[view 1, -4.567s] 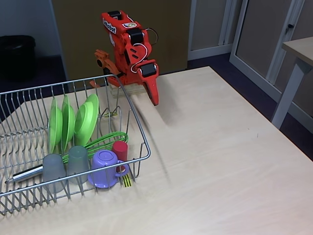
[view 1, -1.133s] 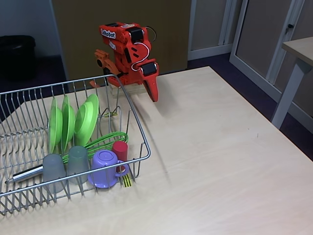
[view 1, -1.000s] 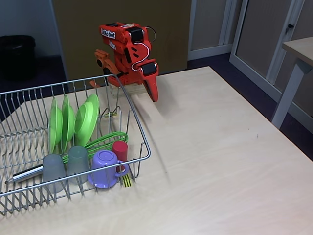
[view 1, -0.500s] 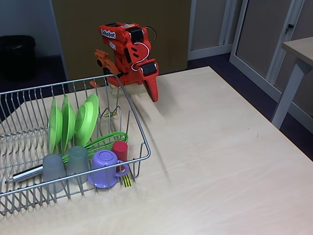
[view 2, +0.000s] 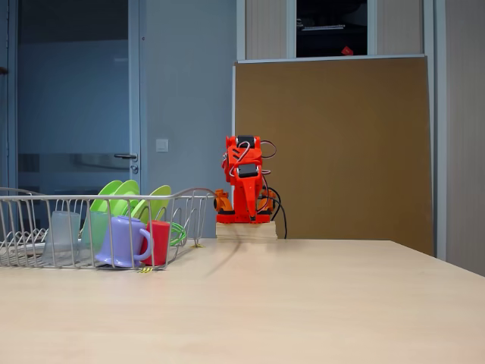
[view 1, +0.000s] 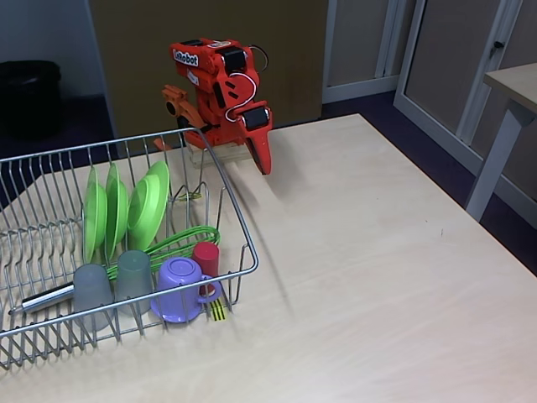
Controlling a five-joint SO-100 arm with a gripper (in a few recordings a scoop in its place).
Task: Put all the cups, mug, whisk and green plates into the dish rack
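Resting folded at base w/ tool (view 1: pixel 265 164) closed, empty; plates (view 1: pixel 117 210), cups (view 1: pixel 113 281), mug (view 1: pixel 178 288), whisk (view 1: pixel 168 245) all in rack (view 1: pixel 239 243) — looks done.

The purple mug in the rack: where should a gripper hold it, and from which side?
Probably the loop handle of the mug, coming from above on the table side. The mug sits mouth-down; its handle points toward the rack's open edge, away from the grey cups.
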